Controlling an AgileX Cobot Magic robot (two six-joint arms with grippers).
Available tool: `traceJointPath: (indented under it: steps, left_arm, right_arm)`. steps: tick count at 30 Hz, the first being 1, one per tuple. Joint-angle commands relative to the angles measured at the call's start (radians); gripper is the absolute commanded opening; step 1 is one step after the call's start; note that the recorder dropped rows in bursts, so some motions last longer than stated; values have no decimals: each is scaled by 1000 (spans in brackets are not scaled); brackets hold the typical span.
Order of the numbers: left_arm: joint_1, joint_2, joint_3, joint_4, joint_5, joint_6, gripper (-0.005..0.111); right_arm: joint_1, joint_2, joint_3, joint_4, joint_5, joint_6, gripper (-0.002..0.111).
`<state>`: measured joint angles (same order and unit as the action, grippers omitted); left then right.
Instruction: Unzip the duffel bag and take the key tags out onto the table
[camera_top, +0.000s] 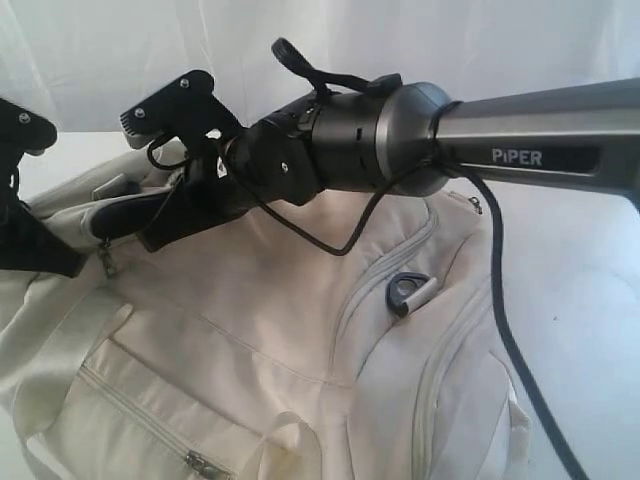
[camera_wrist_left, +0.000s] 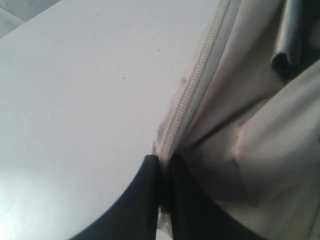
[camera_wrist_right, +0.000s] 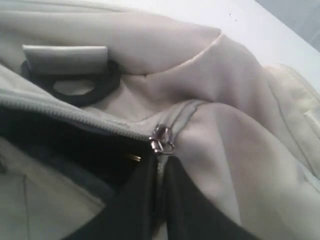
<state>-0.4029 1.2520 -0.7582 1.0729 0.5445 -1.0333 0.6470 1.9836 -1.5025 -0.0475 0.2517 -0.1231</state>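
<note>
The cream duffel bag (camera_top: 300, 340) lies across the white table (camera_top: 585, 260). My right gripper (camera_top: 150, 218) reaches across to the bag's upper left. In the right wrist view this gripper (camera_wrist_right: 161, 159) is shut on the dark pull hanging from the metal zipper slider (camera_wrist_right: 163, 140). Beside the slider the zip gapes and dark lining (camera_wrist_right: 65, 150) shows. At the bag's far left end, my left gripper (camera_top: 40, 250) is shut on the bag's edge, pinching fabric by the zipper tape (camera_wrist_left: 187, 95) between its fingertips (camera_wrist_left: 150, 167). The key tags are hidden.
A black D-ring (camera_wrist_right: 80, 92) on a webbing loop sits beside the opening. Another dark ring (camera_top: 408, 290) lies on the bag's top right. The front pocket zip (camera_top: 150, 415) runs near the lower edge. The right arm's black cable (camera_top: 510, 340) hangs over the bag.
</note>
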Motion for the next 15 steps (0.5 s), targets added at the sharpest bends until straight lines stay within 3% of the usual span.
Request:
traceJointPath:
  steps: [1, 7, 12, 15]
  left_arm:
    - [20, -45, 36, 53, 357, -75, 0]
    - [20, -149, 70, 63, 355, -100, 0]
    - [20, -187, 70, 58, 359, -97, 0]
    - [20, -187, 70, 57, 247, -91, 0]
  right_arm:
    - [-101, -17, 4, -60, 38, 2, 0]
    - [-208, -17, 4, -60, 13, 76, 0]
    - [-239, -25, 4, -60, 49, 83, 0]
    - [-235, -40, 4, -56, 51, 99, 0]
